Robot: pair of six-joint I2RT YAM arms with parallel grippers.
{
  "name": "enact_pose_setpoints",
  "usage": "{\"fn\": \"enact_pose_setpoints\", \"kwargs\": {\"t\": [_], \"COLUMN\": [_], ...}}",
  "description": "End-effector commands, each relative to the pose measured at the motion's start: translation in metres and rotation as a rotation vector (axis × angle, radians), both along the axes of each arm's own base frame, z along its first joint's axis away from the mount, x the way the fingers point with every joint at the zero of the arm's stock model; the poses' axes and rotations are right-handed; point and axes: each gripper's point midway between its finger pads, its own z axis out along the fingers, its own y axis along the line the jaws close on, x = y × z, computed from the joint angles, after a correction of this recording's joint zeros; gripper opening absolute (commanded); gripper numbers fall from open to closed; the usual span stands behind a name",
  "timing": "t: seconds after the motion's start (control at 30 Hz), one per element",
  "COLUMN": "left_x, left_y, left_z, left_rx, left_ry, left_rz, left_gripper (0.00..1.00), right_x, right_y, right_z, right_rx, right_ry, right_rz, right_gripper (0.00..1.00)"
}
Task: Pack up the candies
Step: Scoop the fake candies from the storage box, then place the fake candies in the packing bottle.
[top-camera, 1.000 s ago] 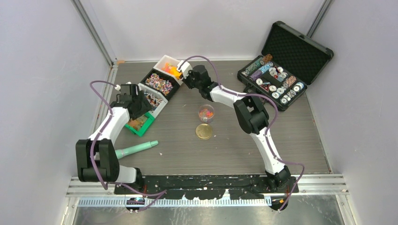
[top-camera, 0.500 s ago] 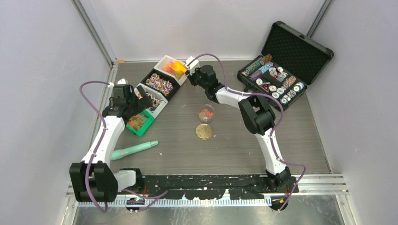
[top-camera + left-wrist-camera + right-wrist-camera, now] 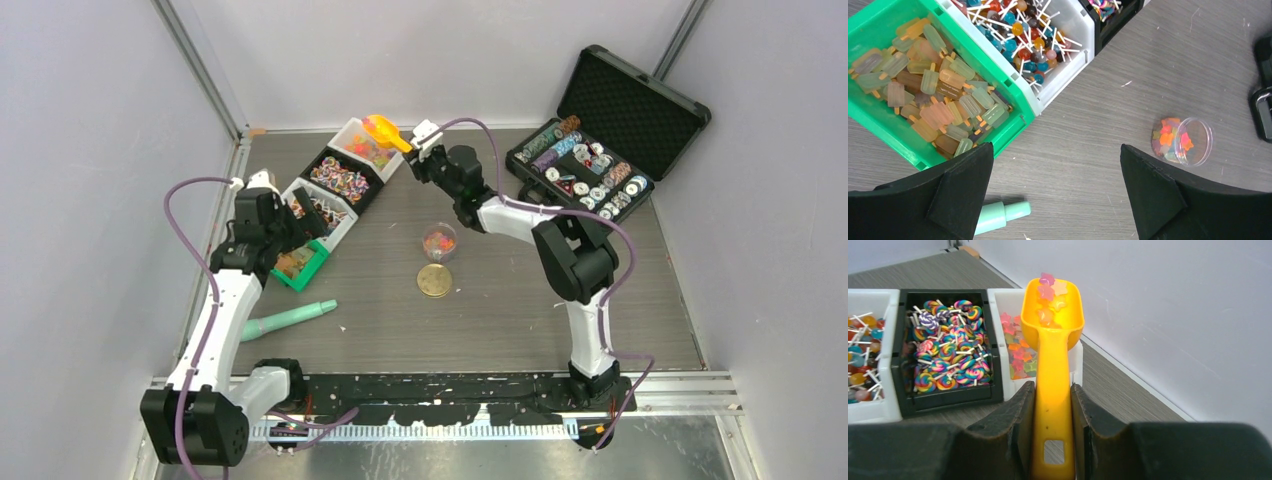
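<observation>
My right gripper (image 3: 1052,387) is shut on the handle of an orange scoop (image 3: 1052,315), held level above the far white bin (image 3: 350,138). Star-shaped candies (image 3: 1050,295) in pink, orange and yellow fill the scoop's bowl (image 3: 383,128). A small clear jar (image 3: 438,240) with a few candies stands mid-table, also seen in the left wrist view as the jar (image 3: 1182,141). My left gripper (image 3: 1056,150) hangs wide open over the white bin of ball lollipops beside the green bin (image 3: 1013,127), holding nothing.
A black bin of swirl lollipops (image 3: 338,180), a white bin of ball lollipops (image 3: 318,212) and the green bin of popsicle sweets (image 3: 296,263) form a diagonal row. A gold disc (image 3: 434,280), a mint-green tool (image 3: 290,320) and an open chip case (image 3: 590,150) lie around.
The right gripper has lifted the scoop out of the far white bin, loaded with candies, and drawn it rightward. The left gripper has opened wide and risen higher over the bins.
</observation>
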Motion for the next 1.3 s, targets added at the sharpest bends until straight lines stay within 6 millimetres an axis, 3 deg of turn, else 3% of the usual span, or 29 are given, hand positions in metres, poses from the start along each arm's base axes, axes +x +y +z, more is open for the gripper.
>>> {"fn": "enact_pose_setpoints", "kwargs": {"t": [0.0,0.23,0.47,0.67,0.83,0.93,1.27], "left_x": [-0.009,-0.02,-0.029,-0.031,-0.031,-0.037,-0.043], "left_y": [-0.009,-0.023,-0.037,-0.045,-0.045,-0.046,-0.045], "left_z": [0.004,0.01,0.006,0.015,0.02,0.015,0.013], "left_rx": [0.013,-0.016,-0.044,-0.02,-0.034,-0.032,-0.026], "left_ry": [-0.004,-0.017,-0.03,-0.07,-0.082,-0.058,-0.033], "left_rz": [-0.071,-0.146,-0.233,-0.329,-0.315,-0.332,-0.337], "left_gripper": [1.0,1.0,1.0,1.0,1.0,1.0,1.0], "right_x": [-0.031,-0.075,-0.12,-0.163,-0.205,-0.223,-0.254], "right_y": [-0.016,-0.043,-0.061,-0.083,-0.11,-0.128,-0.163], "right_z": [0.102,0.122,0.117,0.097,0.063,0.052,0.028], "right_rx": [0.17,0.207,0.129,0.022,-0.146,-0.228,-0.493], "right_ry": [-0.217,-0.263,-0.247,-0.179,-0.049,0.011,0.167], "right_rz": [0.023,0.038,0.099,0.139,0.17,0.157,0.144], "right_gripper": [0.0,0.0,0.0,0.0,0.0,0.0,0.0]}}
